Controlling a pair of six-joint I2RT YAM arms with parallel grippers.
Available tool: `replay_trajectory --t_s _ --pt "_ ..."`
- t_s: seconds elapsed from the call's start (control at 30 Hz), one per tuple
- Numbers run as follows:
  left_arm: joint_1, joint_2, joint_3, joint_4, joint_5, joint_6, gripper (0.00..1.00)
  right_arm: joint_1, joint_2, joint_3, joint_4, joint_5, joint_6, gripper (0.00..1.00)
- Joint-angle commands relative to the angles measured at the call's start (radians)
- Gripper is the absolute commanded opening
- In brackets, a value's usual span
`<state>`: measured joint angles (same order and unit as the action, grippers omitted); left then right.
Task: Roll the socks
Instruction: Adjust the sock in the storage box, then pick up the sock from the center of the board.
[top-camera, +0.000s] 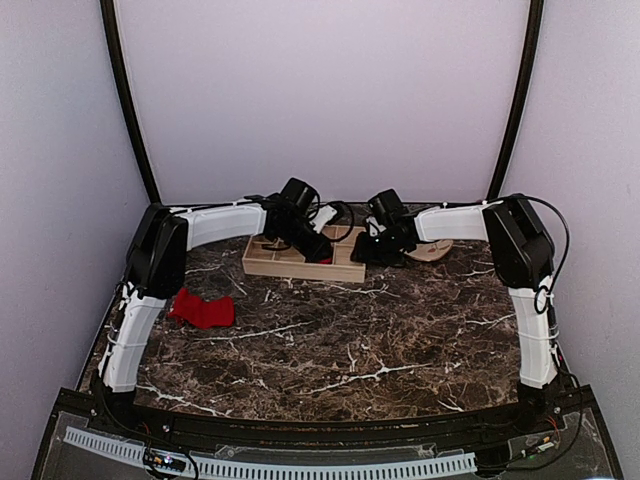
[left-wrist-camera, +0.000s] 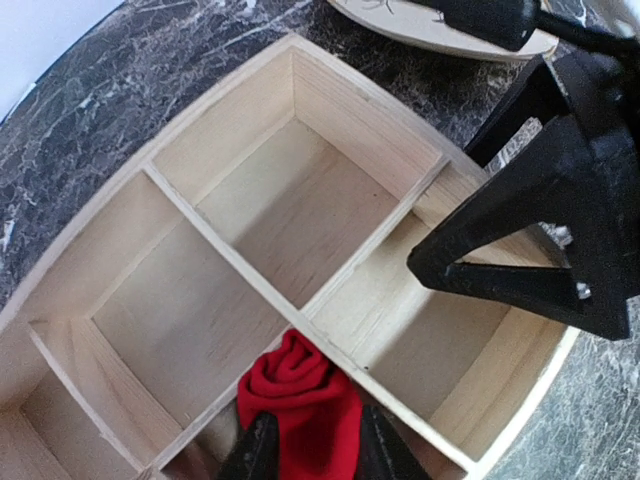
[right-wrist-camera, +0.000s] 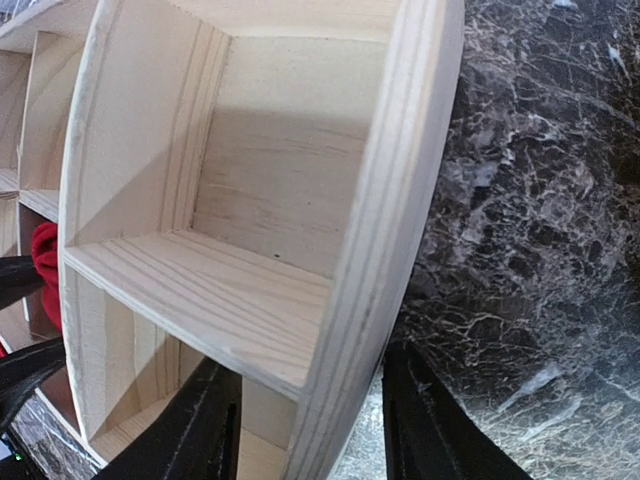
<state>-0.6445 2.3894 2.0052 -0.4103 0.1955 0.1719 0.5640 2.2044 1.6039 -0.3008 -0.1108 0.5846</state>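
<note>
I'm getting soft, even light overhead. My wrist views are bowing the wooden tray (left-wrist-camera: 350, 110) edges; shadows are pooling in its compartments; nearest wood is blurring.

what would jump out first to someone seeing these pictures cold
The bright red against the dark marble table: one sock lies loose beside the left arm, and the other sock sits in a compartment of the wooden tray, between the fingers of the left gripper. The right gripper straddles the tray's end wall.
</note>
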Motion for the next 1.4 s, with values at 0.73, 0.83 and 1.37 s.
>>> replay_trajectory --t_s 0.73,0.83,1.37 --pt "-0.002 -0.6 -0.532 0.259 -0.336 -0.186 0.38 0.028 -0.248 -0.056 -0.01 0.11 -0.048 0.46" --pt "-0.003 -0.691 -0.682 0.313 -0.367 -0.265 0.41 0.051 -0.291 -0.093 0.004 0.127 -0.072 0.46" --pt "0.0 -1.073 -1.177 0.668 -0.353 -0.516 0.79 0.097 -0.681 -0.642 0.753 0.385 -0.137 0.99"
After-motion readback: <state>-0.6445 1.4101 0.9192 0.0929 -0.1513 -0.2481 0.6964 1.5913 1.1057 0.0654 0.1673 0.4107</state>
